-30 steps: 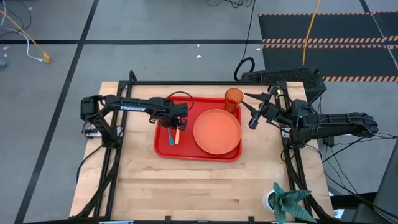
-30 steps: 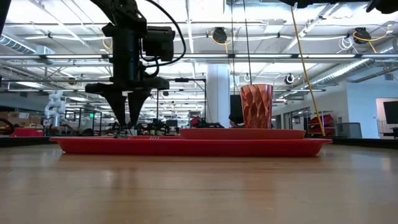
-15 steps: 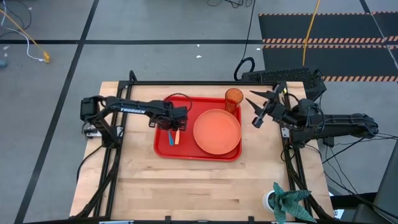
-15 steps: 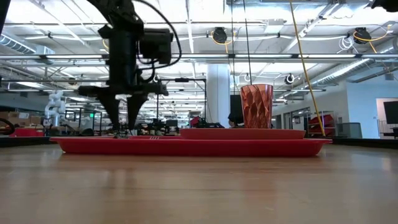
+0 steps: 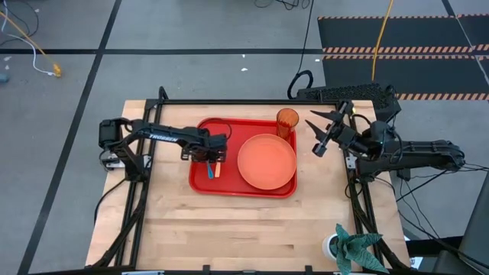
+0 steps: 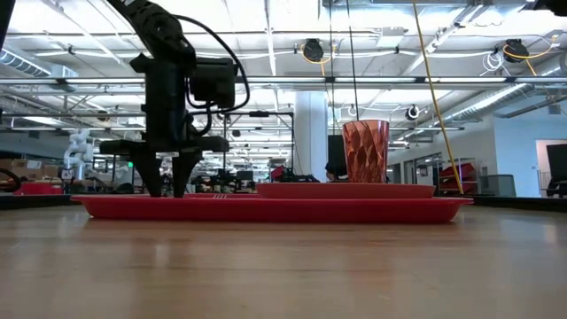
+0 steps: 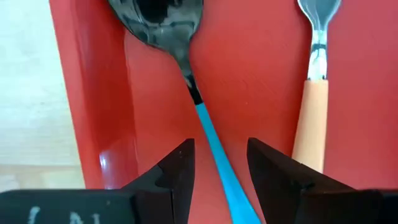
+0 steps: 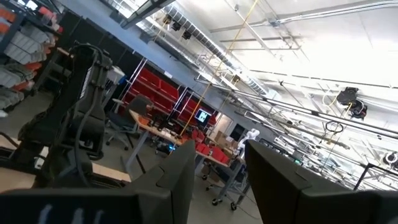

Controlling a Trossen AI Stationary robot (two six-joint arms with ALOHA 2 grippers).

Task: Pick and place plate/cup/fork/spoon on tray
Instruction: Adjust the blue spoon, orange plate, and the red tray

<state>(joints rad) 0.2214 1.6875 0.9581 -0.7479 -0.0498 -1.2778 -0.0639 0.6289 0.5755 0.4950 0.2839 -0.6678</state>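
The red tray [image 5: 237,128] lies on the far half of the table. On it sit the orange plate [image 5: 267,160] and the amber cup [image 5: 287,121], which stands upright at the far right corner. The spoon [image 7: 163,25] with its blue handle and the orange-handled fork [image 7: 316,93] lie flat side by side at the tray's left end. My left gripper [image 7: 217,146] points down, low over the tray, open, with the spoon's handle running between its fingers. My right gripper [image 5: 315,134] hovers open and raised, right of the tray, with nothing between its fingers. My left gripper stands astride the spoon's blue handle [image 7: 211,140], coming from above with its fingers across it. The handle runs close by one finger [image 7: 267,171]; whether it touches, I cannot tell. The spoon lies flat on the tray floor.
A small potted plant [image 5: 351,248] stands at the near right corner. Black frame rails [image 5: 252,101] run along the table's far and side edges. Bare wood [image 5: 252,229] stretches between the tray and the near edge.
My left gripper has sunk toward the tray floor, shifted a little toward the table's left edge, rolled about its downward axis, and opened wider. The spoon and fork lie where they were. My right gripper has drawn slightly back toward the right edge.
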